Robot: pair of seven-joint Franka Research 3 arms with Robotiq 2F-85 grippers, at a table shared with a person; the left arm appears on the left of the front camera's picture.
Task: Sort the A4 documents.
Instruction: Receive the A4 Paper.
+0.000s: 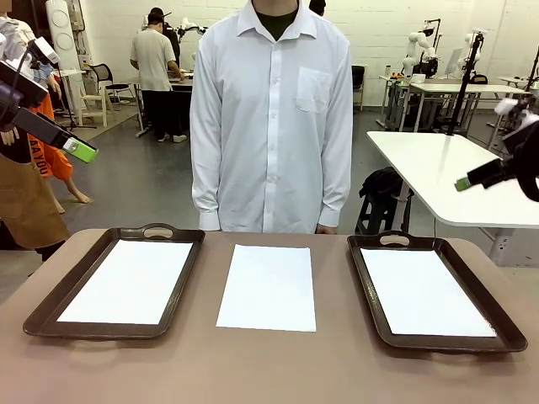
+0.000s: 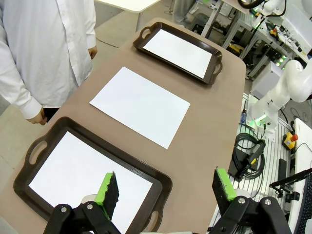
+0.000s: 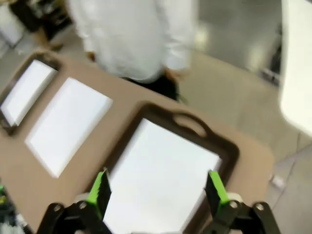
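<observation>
- The left tool [image 2: 165, 185] hangs high over the near rim of the left tray [image 1: 50, 316], its green pads spread wide with nothing between them.
- The right tool [image 3: 157, 187] is likewise wide open and empty, above the right tray [image 1: 366, 278]. Its wrist view is blurred, so fine detail there cannot be read.
- On the brown counter [image 1: 269, 370] the A4 documents lie in three places. One white sheet [image 1: 130, 280] lies flat inside the left tray and another [image 1: 425, 290] flat inside the right tray.
- The middle sheet [image 1: 268, 286] lies bare on the counter between the trays, touching neither, with its short edges toward robot and person.
- Beyond it the person [image 1: 269, 118] stands at the far edge. The person's hand [image 2: 36, 116] hangs by the counter, touching no paper.
- Step in hand, as I judge it: the right tool draws back up to rest while the left waits. Neither tool is at any sheet, and the middle sheet looks like the one left to sort.
- All sheets appear blank, so which tray it belongs in cannot be told.
- The next move calls for one tool to travel inward off its tray and descend on the middle sheet.
- Thin paper lying flat gives the pads no edge to pinch. The tool would likely have to press and drag the sheet toward the counter's edge, or bow it up, before closing.
- The risks are creasing it or pushing it under a tray rim.
</observation>
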